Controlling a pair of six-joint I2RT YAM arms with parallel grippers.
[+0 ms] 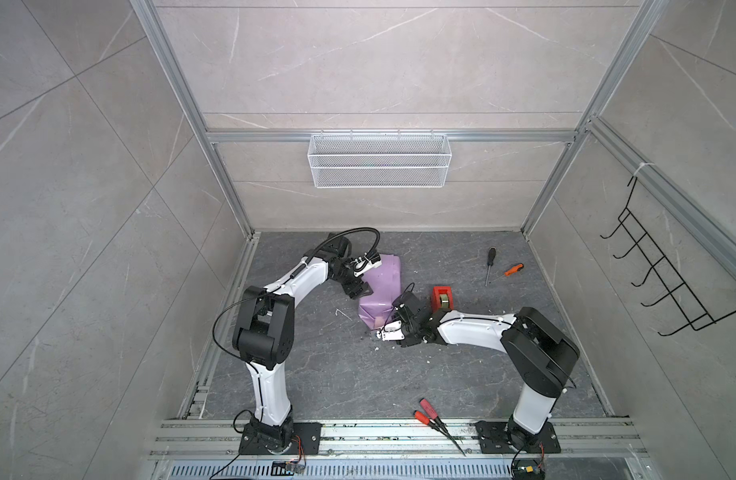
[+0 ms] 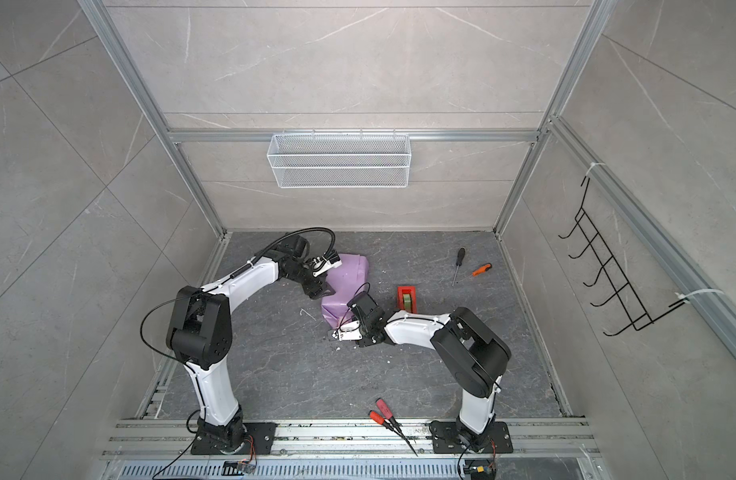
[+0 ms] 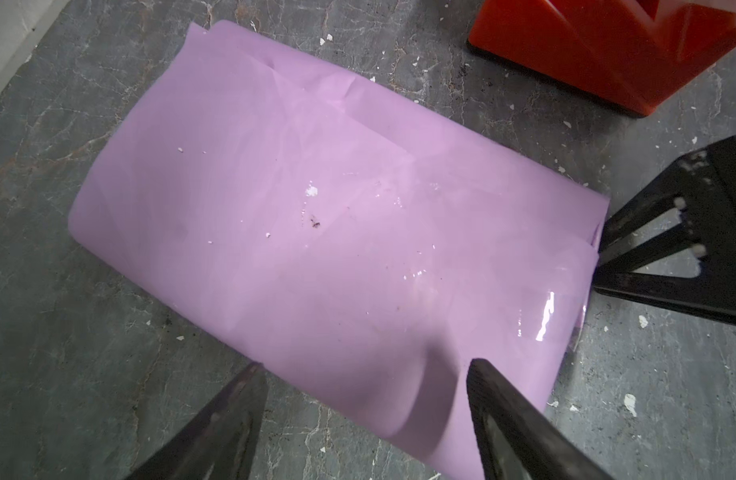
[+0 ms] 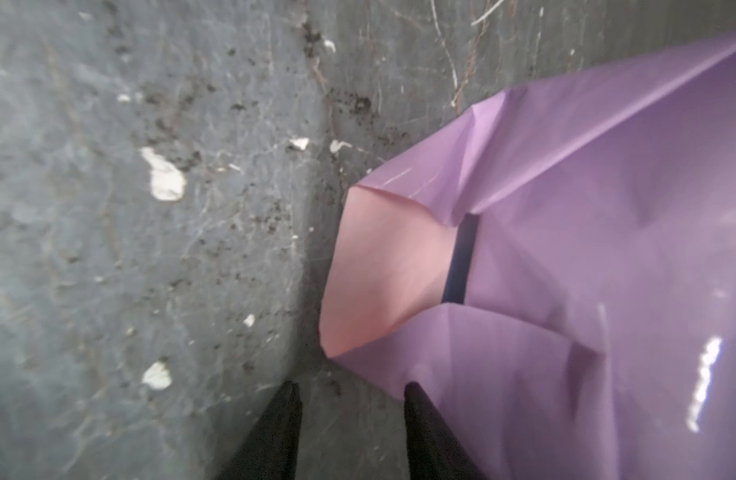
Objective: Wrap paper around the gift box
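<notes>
The paper point(image 1: 379, 286) point(image 2: 344, 286) lies folded into a lilac bundle round the gift box on the grey floor, in both top views. Only a dark navy sliver of the gift box point(image 4: 461, 262) shows, in the open end fold beside a pink inner flap. My left gripper point(image 1: 355, 290) point(image 3: 364, 365) is open at the bundle's left edge, one finger over the paper point(image 3: 316, 208) and the other over the floor. Half open and closing, my right gripper point(image 1: 394, 309) point(image 4: 352, 388) stands at the near end fold. One of its fingers lies against the paper point(image 4: 607, 208), and bare floor shows between the two.
A red tape dispenser point(image 1: 441, 298) point(image 3: 607, 45) stands just right of the bundle. Two screwdrivers point(image 1: 489, 266) point(image 1: 514, 269) lie at the back right. Red-handled pliers point(image 1: 430, 411) rest by the front rail. A wire basket point(image 1: 379, 160) hangs on the back wall, a black hook rack point(image 1: 669, 270) on the right.
</notes>
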